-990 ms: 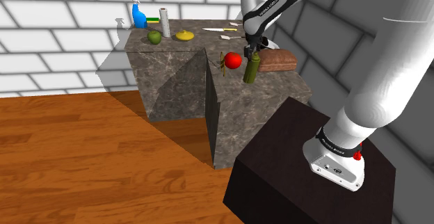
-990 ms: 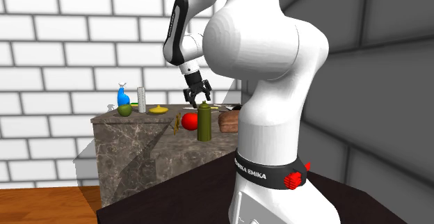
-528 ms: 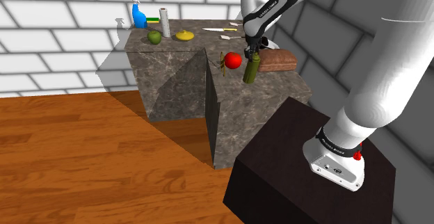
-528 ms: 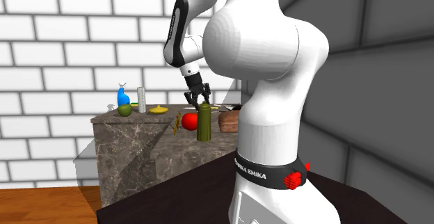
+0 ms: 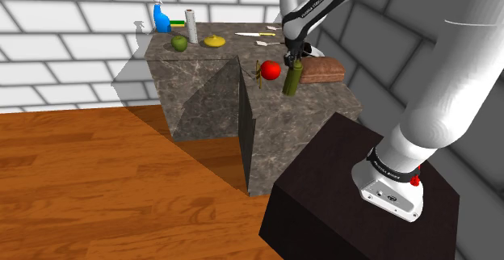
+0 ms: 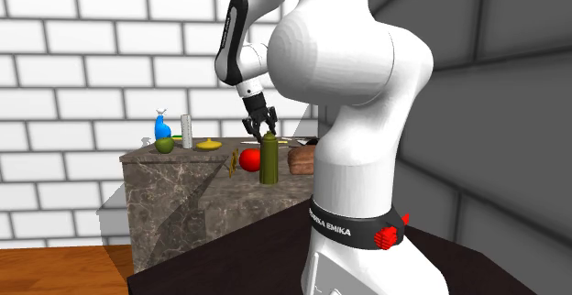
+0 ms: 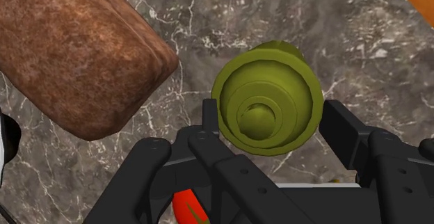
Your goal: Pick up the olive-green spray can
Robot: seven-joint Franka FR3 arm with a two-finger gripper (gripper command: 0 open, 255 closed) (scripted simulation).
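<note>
End effector (image 6: pixel 263 130): narrowed, fingers clasping the can's top
Olive-green spray can (image 5: pixel 291 79): upright on the marbled surface (image 5: pixel 323 109), between a red fruit (image 5: pixel 270 69) and a brown loaf (image 7: pixel 69 49)

The end effector (image 6: pixel 265 132) clasps the olive spray can (image 6: pixel 269 162).

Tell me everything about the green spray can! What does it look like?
The olive-green spray can is a plain cylinder with a rounded shoulder and a small cap, which look like rings from above. It stands roughly upright on the dark marbled counter, between a round red fruit and a brown loaf-like block. The black gripper clasps its top, one finger on each side.
</note>
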